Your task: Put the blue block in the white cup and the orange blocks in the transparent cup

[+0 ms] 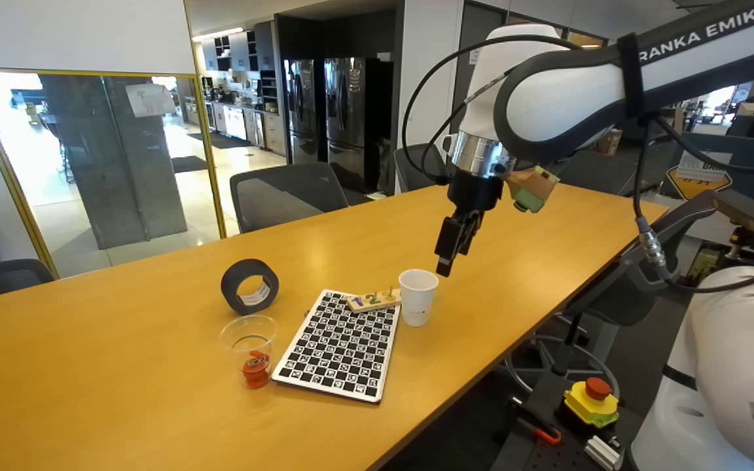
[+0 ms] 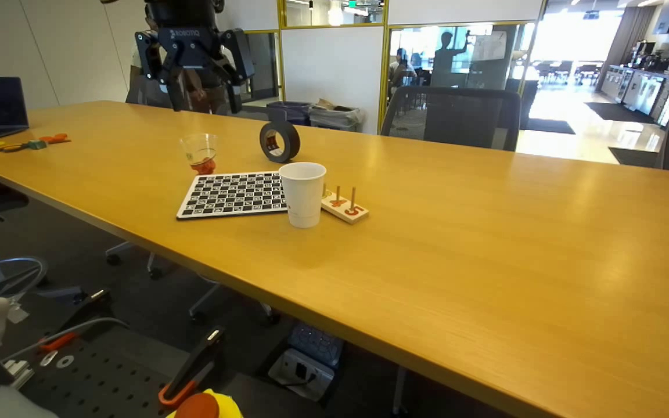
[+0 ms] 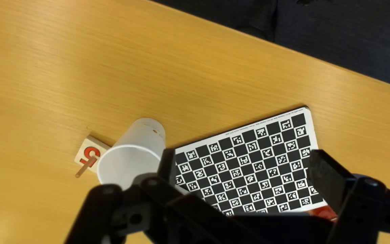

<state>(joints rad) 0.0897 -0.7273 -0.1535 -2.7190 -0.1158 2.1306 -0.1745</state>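
Dark refrigerators (image 1: 345, 104) back the yellow wooden table (image 1: 122, 405) in an exterior view, where a tapered white cup (image 1: 417, 301) and clear plastic cup (image 1: 246, 335) holding orange-red blocks (image 1: 256, 373) stand mouth-up, long axes vertical. In an exterior view hangs the black gripper (image 2: 207, 105); in the wrist view its jaws gape.

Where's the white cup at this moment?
In an exterior view, the white cup stands upright on the table, just right of the checkerboard, partly hiding the number strip.
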